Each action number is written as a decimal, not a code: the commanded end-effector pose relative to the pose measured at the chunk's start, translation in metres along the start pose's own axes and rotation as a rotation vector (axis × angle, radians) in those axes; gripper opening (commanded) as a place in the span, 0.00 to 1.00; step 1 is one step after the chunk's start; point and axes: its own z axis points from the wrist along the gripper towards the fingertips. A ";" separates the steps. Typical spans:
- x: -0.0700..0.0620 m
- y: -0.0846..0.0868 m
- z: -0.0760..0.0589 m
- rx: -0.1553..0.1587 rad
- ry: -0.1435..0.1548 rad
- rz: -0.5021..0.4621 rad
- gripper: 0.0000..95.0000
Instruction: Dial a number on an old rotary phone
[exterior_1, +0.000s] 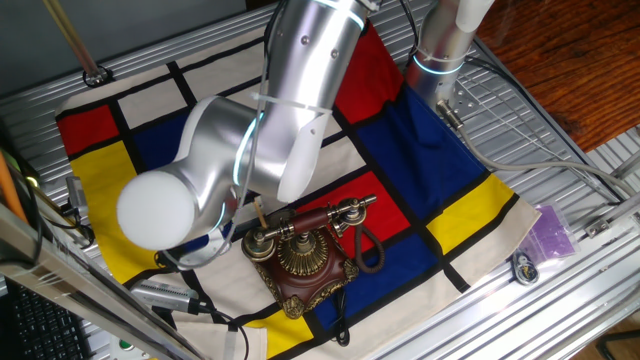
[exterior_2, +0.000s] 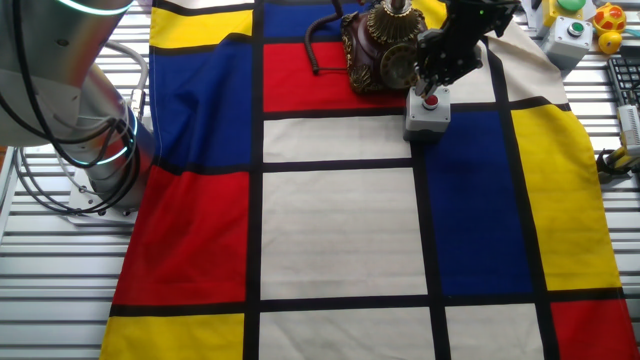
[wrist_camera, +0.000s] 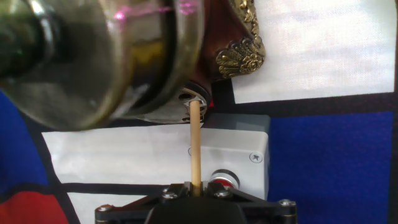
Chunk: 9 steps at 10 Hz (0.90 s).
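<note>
The old rotary phone (exterior_1: 305, 258) stands on the patterned cloth with its handset (exterior_1: 322, 217) resting on the cradle and its black cord (exterior_1: 366, 250) looped at one side. In the hand view the brass end of its handset fills the upper left, very close and blurred. My gripper (wrist_camera: 194, 188) is shut on a thin wooden stick (wrist_camera: 194, 143). The stick's tip meets the dial's lower rim, apparently in a finger hole. From the other fixed view the black gripper (exterior_2: 447, 52) hovers just beside the phone (exterior_2: 378, 45). The arm hides the gripper in the one fixed view, where only the stick (exterior_1: 260, 213) shows.
A small grey box with a red button (exterior_2: 428, 108) sits on the cloth right under the gripper, beside the phone. The arm's base (exterior_2: 100, 150) and cables stand at the cloth's edge. Button boxes and yellow items (exterior_2: 585, 25) lie past the far corner.
</note>
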 end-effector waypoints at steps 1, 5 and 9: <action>0.001 0.000 0.001 0.013 0.008 -0.014 0.00; 0.002 -0.001 0.002 0.033 0.018 -0.030 0.00; 0.003 -0.002 0.003 0.044 0.029 -0.040 0.00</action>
